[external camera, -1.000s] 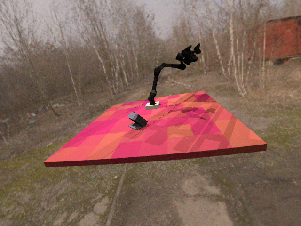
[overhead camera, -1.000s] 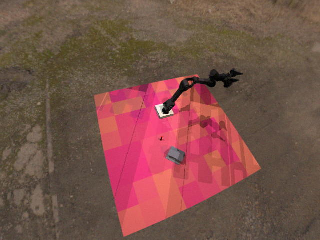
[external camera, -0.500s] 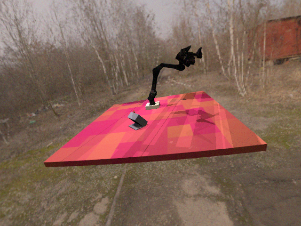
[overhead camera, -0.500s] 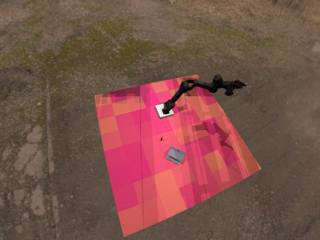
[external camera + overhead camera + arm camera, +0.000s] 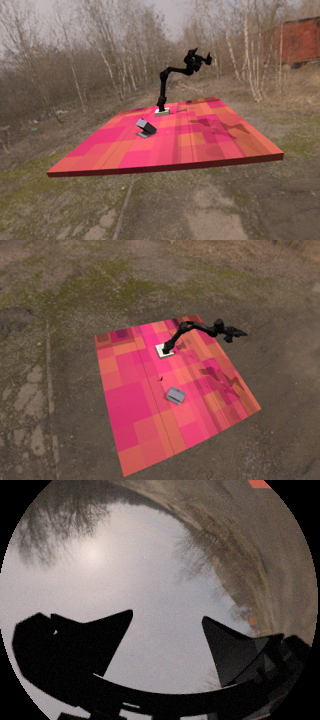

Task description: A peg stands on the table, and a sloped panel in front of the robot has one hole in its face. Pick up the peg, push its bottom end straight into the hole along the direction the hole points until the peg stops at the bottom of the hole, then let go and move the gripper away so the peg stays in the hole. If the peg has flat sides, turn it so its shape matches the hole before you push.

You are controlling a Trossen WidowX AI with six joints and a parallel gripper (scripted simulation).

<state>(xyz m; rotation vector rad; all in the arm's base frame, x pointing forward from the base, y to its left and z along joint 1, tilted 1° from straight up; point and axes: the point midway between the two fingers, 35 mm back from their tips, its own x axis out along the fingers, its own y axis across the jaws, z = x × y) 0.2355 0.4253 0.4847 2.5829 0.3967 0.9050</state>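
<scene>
The small peg (image 5: pixel 161 378) (image 5: pixel 142 118) stands upright between the robot base and the grey block; it has a red top and a darker lower part. In the exterior view most of it is hidden behind the block. The grey block with the sloped panel (image 5: pixel 176 395) (image 5: pixel 146 126) sits beyond the peg from the base. A small dark hole (image 5: pixel 178 390) shows near its upper edge in the top view; its shape is too small to tell. My gripper (image 5: pixel 245 334) (image 5: pixel 203 50) (image 5: pixel 167 616) is open and empty, high up and far to the side of both.
The arm rises from a white base (image 5: pixel 159 348) (image 5: pixel 162 113) and reaches out past the side edge of the patchwork pink and orange table (image 5: pixel 129 405) (image 5: pixel 103 155). The wrist view shows mostly sky and trees, with a bit of table at its top right.
</scene>
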